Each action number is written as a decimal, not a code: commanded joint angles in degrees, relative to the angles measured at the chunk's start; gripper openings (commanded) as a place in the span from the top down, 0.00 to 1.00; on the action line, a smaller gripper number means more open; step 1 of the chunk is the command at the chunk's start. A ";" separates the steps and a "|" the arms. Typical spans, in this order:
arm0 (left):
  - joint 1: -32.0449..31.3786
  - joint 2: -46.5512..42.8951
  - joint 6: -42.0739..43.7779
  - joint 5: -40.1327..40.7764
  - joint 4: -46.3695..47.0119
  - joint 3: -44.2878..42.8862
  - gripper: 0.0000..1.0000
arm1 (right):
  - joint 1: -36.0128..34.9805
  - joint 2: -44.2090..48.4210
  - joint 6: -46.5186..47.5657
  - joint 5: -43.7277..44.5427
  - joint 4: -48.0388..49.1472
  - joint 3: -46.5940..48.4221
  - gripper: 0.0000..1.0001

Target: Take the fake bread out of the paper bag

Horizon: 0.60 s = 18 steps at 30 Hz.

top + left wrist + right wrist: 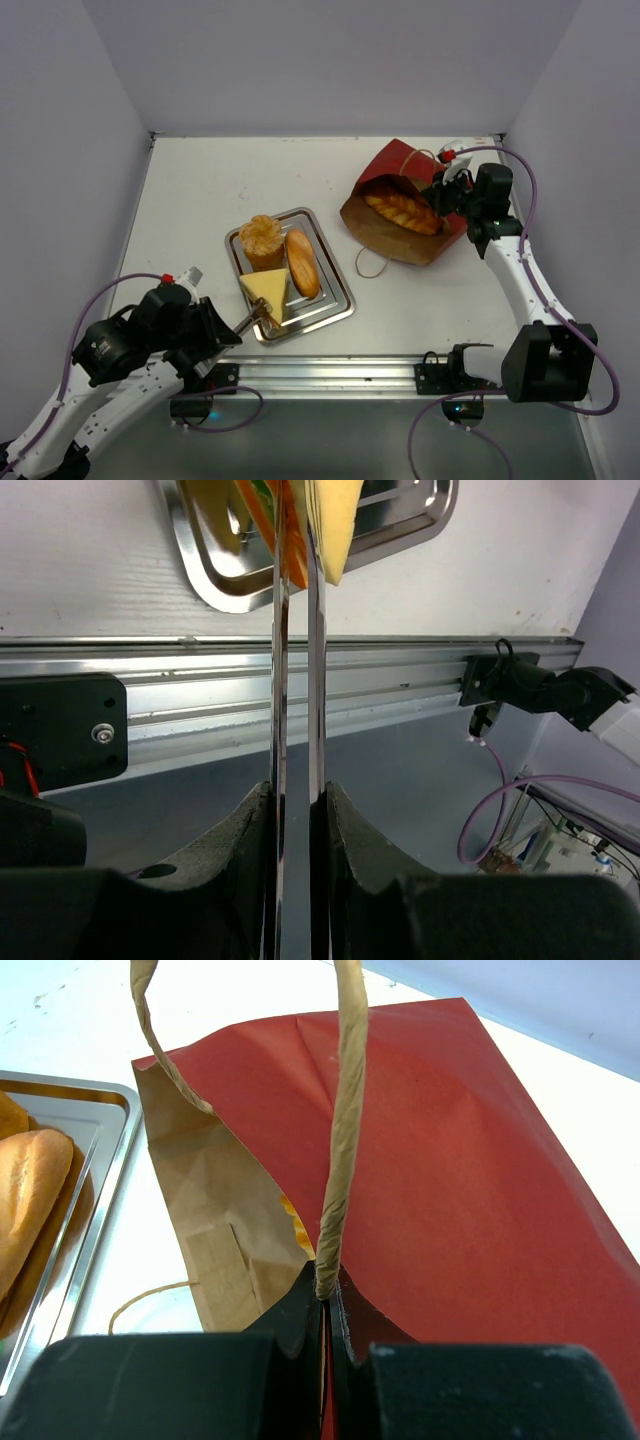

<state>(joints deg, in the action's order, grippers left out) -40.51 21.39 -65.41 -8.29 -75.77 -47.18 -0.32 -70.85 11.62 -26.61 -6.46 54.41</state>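
Note:
The dark red paper bag [400, 165] lies on its side at the back right, its brown mouth facing the tray. A braided loaf [404, 213] lies inside the mouth. My right gripper [447, 192] is shut on the bag's tan string handle [340, 1140] and holds the top flap of the paper bag [460, 1160] up. A sliver of the loaf [296, 1226] shows inside. A round brown roll [261, 240], a baguette [302, 262] and a pale yellow wedge [266, 289] lie on the silver tray [335, 290]. My left gripper [297, 810] is shut on metal tongs [296, 680]. The tong tips reach the wedge [338, 520].
An aluminium rail [330, 372] runs along the near table edge between the arm bases. The second string handle [372, 262] lies loose on the table in front of the bag. White walls enclose the table at the back and on both sides.

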 commanded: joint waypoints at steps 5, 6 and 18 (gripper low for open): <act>0.26 0.94 -1.30 -0.41 5.72 3.93 1.00 | 1.64 1.42 -0.28 -1.60 -0.22 0.87 1.00; 0.26 1.11 -1.39 -0.32 5.81 4.20 1.00 | 1.72 1.42 -0.28 -1.60 -0.13 0.87 1.00; 0.26 0.59 -2.27 0.56 3.26 3.15 0.70 | 1.72 1.42 -0.19 -1.69 -0.22 0.87 1.00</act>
<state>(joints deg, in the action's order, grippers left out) -40.51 22.17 -66.04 -8.32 -74.13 -42.33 1.19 -70.78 11.62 -26.81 -6.48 54.41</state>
